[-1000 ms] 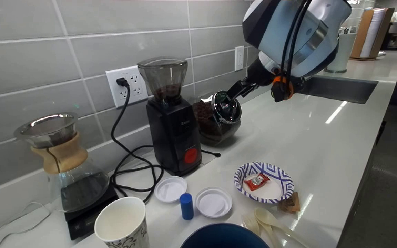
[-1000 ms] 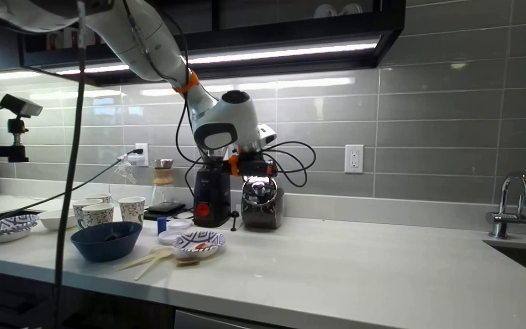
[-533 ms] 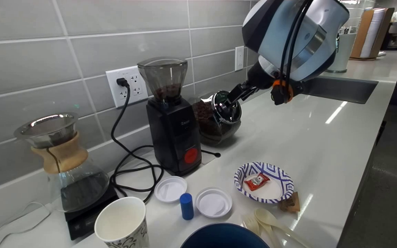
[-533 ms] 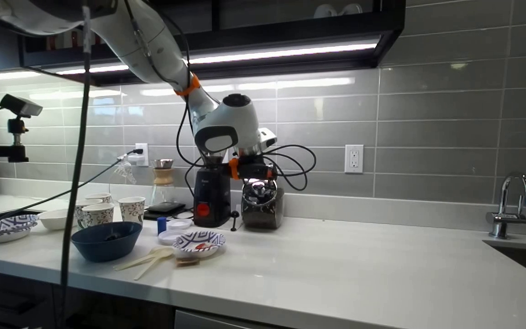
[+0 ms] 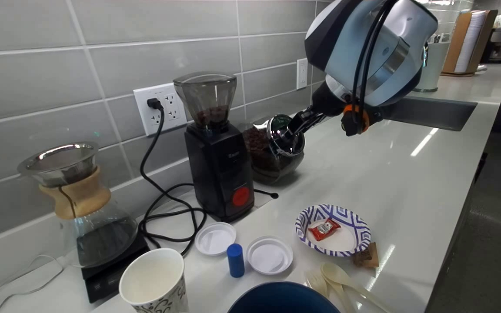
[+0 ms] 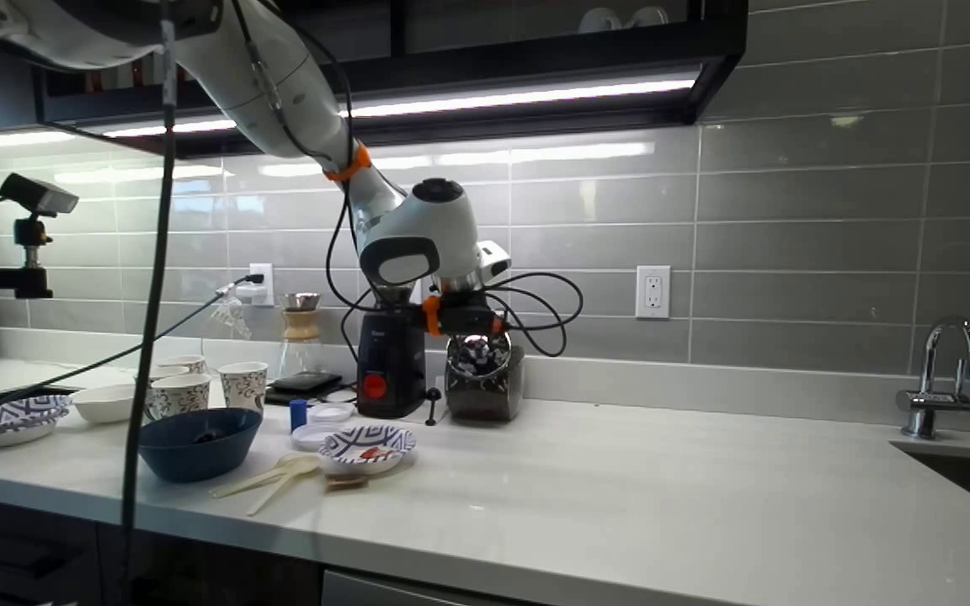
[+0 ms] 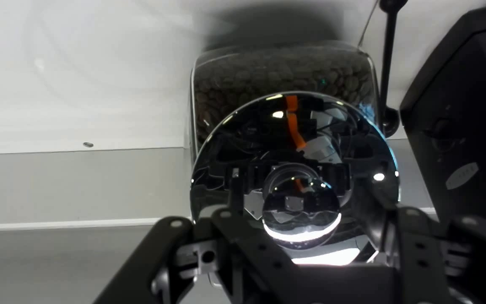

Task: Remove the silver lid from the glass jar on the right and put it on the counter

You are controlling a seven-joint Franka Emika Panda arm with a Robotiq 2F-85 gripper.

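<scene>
The glass jar holds dark brown beans and stands against the wall, right of the black grinder. Its silver lid is seated on the slanted mouth, a shiny disc with a round knob at its middle. From in front, my gripper reaches to this lid, one finger at each side of the knob, with gaps showing on both sides in the wrist view. In an exterior view the gripper overlaps the lid; whether it touches the disc I cannot tell. The white counter stretches away to the right.
The grinder stands close beside the jar, its black-knobbed rod near the jar's side. A patterned plate, white discs and a blue bowl lie in front. A sink is set in beyond.
My arm and gripper have come down slightly toward the middle of the lid, and the jaws have drawn closer together. The jar and lid have not moved.
</scene>
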